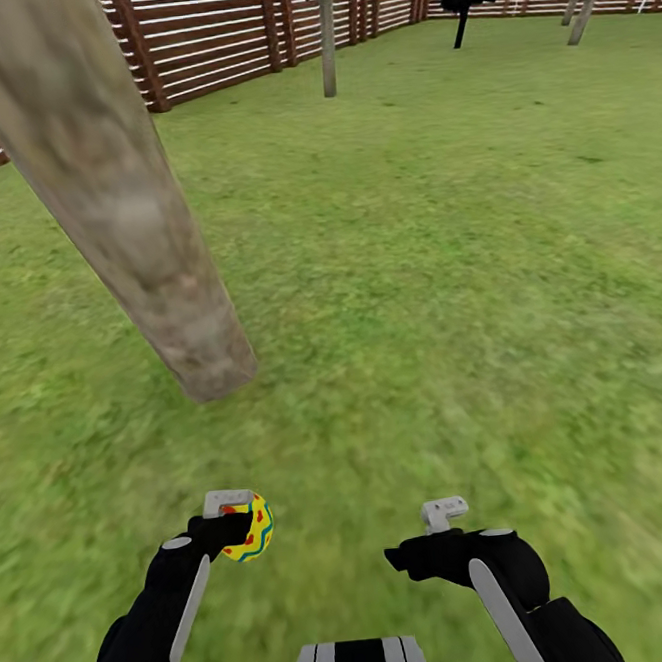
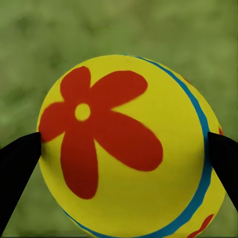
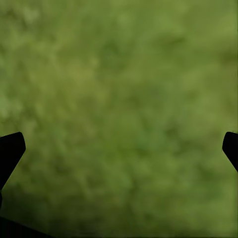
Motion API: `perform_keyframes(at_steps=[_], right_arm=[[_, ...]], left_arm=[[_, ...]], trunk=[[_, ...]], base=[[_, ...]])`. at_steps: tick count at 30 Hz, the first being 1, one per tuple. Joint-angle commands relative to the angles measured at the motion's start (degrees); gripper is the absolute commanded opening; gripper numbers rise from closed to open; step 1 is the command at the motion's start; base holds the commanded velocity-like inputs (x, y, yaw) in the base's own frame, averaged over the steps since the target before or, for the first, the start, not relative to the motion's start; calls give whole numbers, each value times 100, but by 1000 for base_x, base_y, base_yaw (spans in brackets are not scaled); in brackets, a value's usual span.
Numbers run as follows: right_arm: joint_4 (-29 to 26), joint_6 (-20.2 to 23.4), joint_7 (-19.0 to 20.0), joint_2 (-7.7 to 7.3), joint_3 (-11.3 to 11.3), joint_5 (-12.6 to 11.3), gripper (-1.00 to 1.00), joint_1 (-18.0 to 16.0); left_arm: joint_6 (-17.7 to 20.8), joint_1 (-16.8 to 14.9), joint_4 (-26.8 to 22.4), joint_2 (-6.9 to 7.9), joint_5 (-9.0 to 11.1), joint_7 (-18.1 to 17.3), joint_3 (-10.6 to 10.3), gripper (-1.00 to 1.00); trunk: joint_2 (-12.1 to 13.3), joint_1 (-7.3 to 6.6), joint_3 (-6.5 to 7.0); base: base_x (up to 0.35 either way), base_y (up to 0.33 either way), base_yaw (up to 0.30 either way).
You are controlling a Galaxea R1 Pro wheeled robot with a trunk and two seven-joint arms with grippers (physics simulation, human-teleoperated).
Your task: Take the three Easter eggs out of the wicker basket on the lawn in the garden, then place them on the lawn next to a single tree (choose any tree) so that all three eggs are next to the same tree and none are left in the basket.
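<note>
The left gripper (image 1: 238,528) held a yellow egg (image 1: 250,528) with a red flower above the lawn (image 1: 418,293), its dark fingers (image 2: 17,163) pressed to the egg's two sides, a little way short of the foot of the leaning grey-brown trunk (image 1: 120,209). The right gripper (image 1: 429,538) hung over bare grass, jaws spread wide and holding nothing. A slat fence (image 1: 214,30) edged the lawn.

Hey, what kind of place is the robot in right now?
A fenced garden, rendered in simulation: a grass lawn, a brown slat fence along its edge, and trees, with one thick trunk close by.
</note>
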Motion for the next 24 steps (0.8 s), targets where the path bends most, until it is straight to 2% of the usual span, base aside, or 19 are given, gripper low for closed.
perform_keyframes(at_steps=[1,22,24], right_arm=[[-5,22,-38,1,1,-41,100,-2],[-4,22,-38,5,1,-41,100,-5],[-5,22,-38,5,1,-41,100,-3]], left_arm=[[29,-2,-7,2,-4,-8,-3,-100],[29,-2,-7,2,-5,7,-5,-100],[27,-2,-7,2,-5,5,-7,-100]], trunk=[[-3,1,-27],[-31,55,-492],[-31,55,-492]], base=[[0,0,0],[0,0,0],[0,0,0]])
